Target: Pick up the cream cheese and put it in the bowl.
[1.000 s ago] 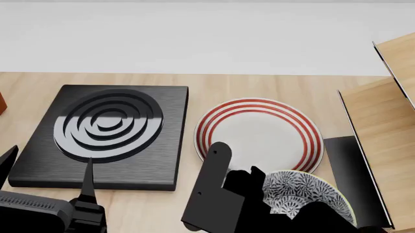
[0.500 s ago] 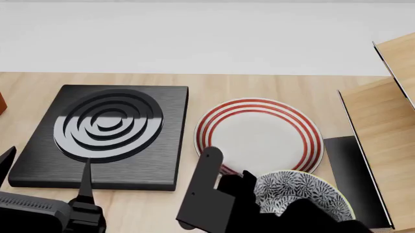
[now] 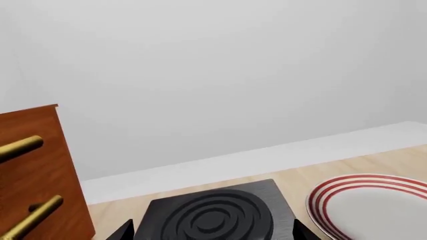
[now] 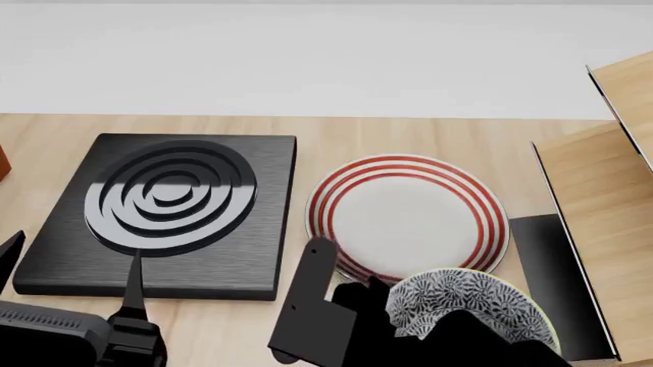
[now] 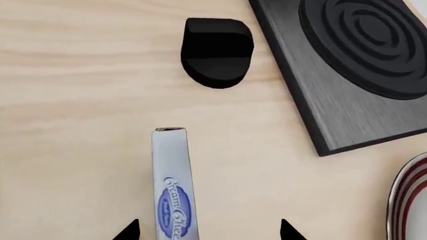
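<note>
Between the right gripper's (image 5: pixel 209 231) open jaws, cream cheese (image 5: pixel 172 187) standing on edge on tabletop (image 5: pixel 73 80), bowl (image 4: pixel 472 306) sitting nr striped plate (image 4: pixel 417 215), left jaws' state unclear.

A simulated kitchen is suggested by a black stove burner plate (image 4: pixel 164 214) laid on a light wooden surface (image 4: pixel 408 134). Just beside the burner a red-striped plate (image 4: pixel 408 214) is set, and a brown cabinet with brass handles (image 3: pixel 33 175) is seen near it.
</note>
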